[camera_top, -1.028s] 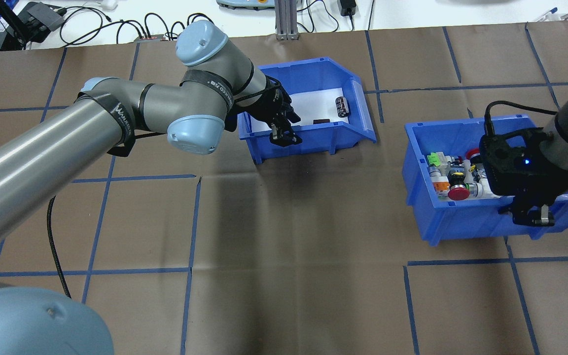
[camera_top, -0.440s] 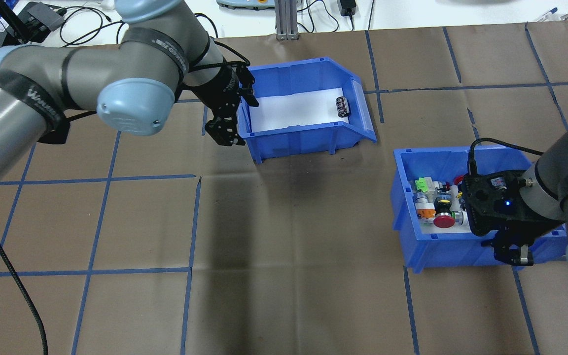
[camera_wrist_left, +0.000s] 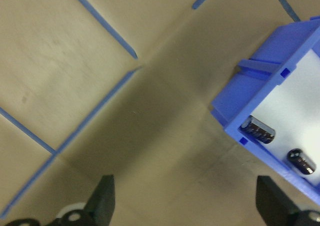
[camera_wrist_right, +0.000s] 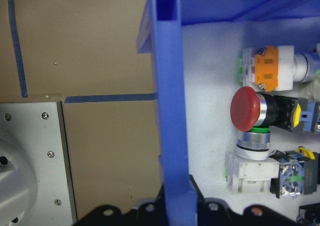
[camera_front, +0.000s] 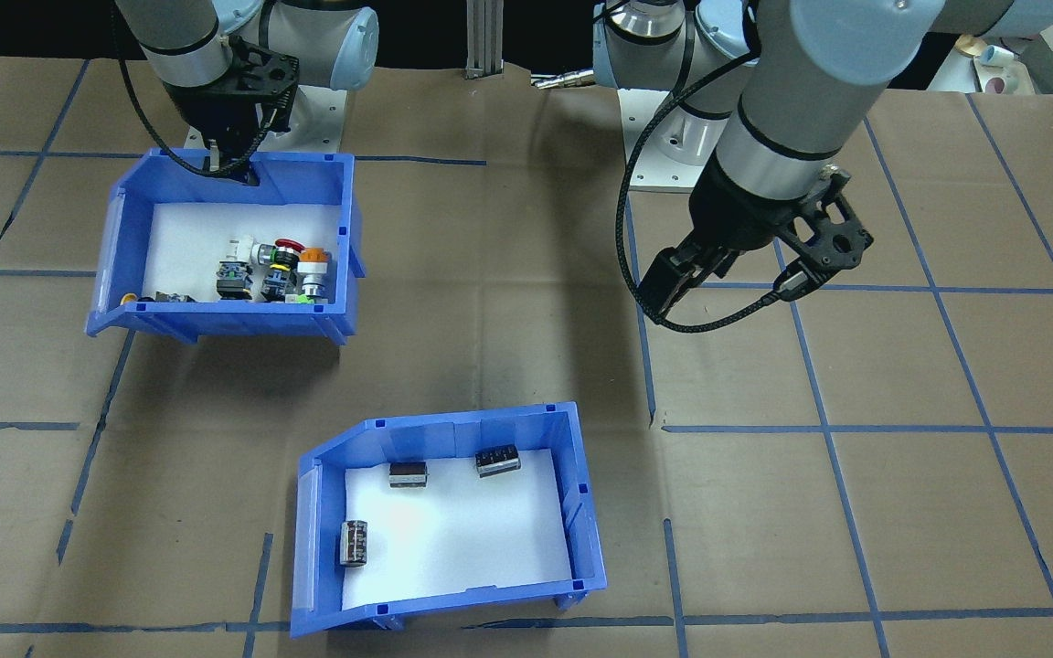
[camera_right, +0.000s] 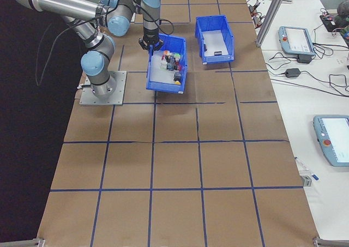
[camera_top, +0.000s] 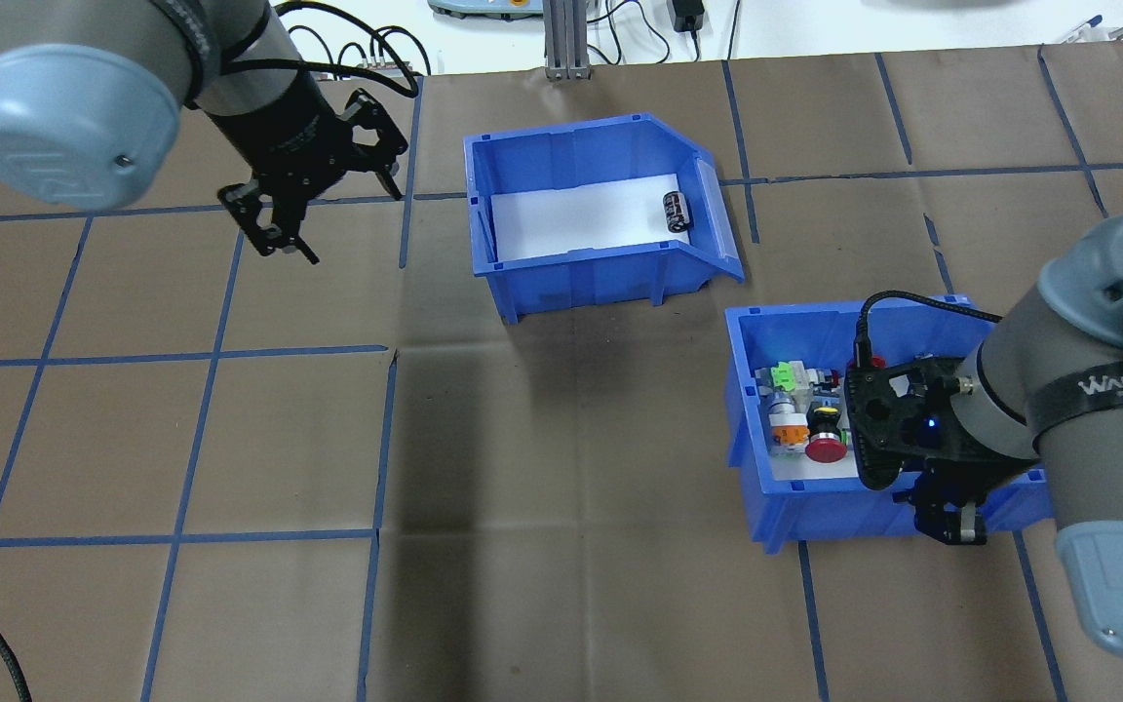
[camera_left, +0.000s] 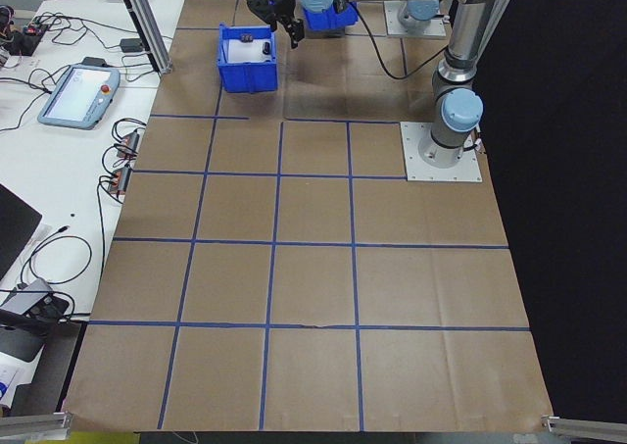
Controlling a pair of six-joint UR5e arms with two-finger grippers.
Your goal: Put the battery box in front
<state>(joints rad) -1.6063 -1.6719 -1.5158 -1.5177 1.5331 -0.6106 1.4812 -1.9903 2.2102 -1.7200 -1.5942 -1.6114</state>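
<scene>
The worktop (camera_top: 561, 546), covered in brown paper with blue tape lines, carried two blue bins. The battery box (camera_top: 600, 229) stood on the far side of the worktop, its white floor holding three small black cylinders (camera_front: 353, 543); from overhead only one of them showed, the others hidden behind the near wall. The switch bin (camera_top: 786, 507) sat nearer the robot and to the right, with coloured push-buttons (camera_wrist_right: 250, 109) lying on its white liner.

The left hand (camera_top: 313, 210) hung above bare paper well to the left of the battery box, touching nothing, its fingers spread wide and empty; the wrist view showed both fingertips (camera_wrist_left: 105, 206) far apart with worktop and a corner of the battery box between them. The right hand (camera_top: 951, 522) was clamped on the near wall of the switch bin, the blue wall running down between its fingers in the wrist view, though the fingertips themselves were cut off at that picture's lower edge.
</scene>
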